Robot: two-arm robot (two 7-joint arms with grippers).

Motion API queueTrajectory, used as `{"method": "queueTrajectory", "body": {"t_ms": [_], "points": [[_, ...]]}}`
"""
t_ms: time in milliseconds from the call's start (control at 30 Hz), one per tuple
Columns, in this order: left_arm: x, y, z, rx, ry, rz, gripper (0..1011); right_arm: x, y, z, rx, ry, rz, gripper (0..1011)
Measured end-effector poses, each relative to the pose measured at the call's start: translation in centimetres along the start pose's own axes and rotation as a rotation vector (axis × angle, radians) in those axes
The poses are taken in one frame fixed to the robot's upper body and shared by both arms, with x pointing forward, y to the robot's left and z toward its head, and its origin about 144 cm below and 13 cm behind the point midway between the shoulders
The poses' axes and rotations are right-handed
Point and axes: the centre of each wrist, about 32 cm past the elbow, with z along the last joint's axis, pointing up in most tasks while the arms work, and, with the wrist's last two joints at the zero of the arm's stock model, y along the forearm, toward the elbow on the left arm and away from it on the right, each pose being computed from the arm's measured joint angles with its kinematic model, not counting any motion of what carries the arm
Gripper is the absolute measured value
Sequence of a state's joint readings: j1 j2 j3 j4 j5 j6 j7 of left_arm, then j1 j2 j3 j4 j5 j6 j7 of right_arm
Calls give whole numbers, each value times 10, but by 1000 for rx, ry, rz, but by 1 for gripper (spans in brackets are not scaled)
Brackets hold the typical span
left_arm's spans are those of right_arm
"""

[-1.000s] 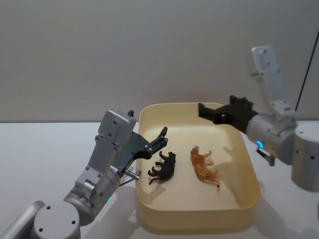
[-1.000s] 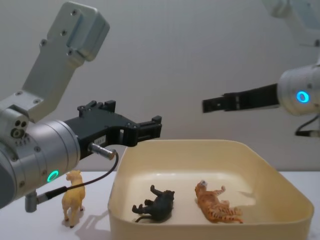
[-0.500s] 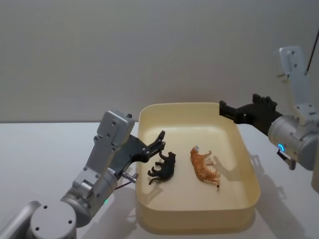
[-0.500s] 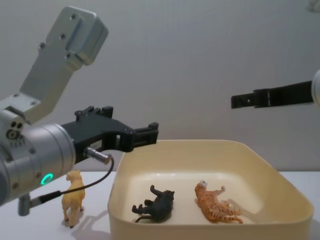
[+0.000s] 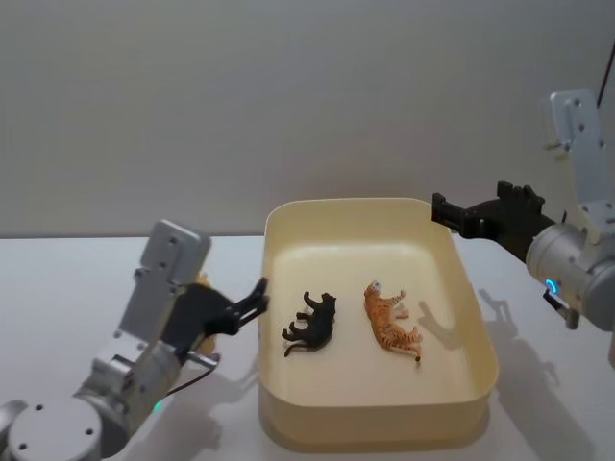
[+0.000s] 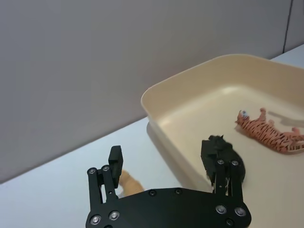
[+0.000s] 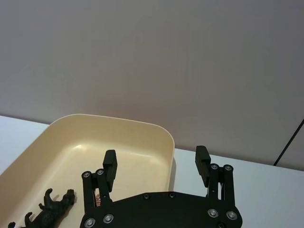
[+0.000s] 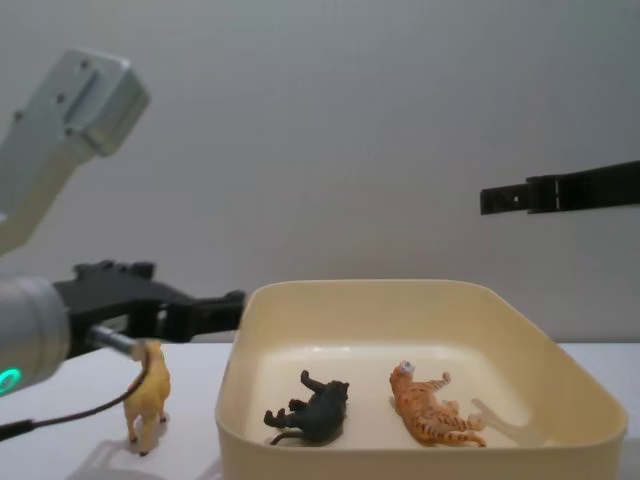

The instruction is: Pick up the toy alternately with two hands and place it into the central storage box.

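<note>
The central storage box point(image 5: 365, 203) is a cream tub in mid-table. A black toy animal point(image 5: 312, 325) and an orange striped tiger toy point(image 5: 389, 322) lie on their sides inside it. A tan toy animal point(image 8: 148, 395) stands on the table just left of the box. My left gripper point(image 5: 252, 300) is open and low beside the box's left wall. In the left wrist view the tan toy point(image 6: 129, 184) shows close under the left gripper point(image 6: 161, 156). My right gripper point(image 5: 440, 209) hangs open and empty, high over the box's far right corner.
The white table point(image 5: 58, 288) runs out to both sides of the box, with a plain grey wall point(image 5: 288, 96) behind. A dark cable point(image 8: 70, 410) hangs from the left arm close to the tan toy.
My left gripper has pulled back out of the box and dropped leftward next to the tan toy. My right gripper has withdrawn to the right, off the box's middle. The toys have not moved.
</note>
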State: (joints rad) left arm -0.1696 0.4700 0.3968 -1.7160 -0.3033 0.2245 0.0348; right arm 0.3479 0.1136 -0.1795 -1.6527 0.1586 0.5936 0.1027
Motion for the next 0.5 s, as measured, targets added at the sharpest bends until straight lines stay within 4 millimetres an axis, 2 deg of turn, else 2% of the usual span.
{"method": "queueTrajectory", "body": {"t_ms": [500], "points": [[26, 17, -7, 119, 160, 107, 1001, 2, -2, 0, 3, 0, -7, 1001]]}}
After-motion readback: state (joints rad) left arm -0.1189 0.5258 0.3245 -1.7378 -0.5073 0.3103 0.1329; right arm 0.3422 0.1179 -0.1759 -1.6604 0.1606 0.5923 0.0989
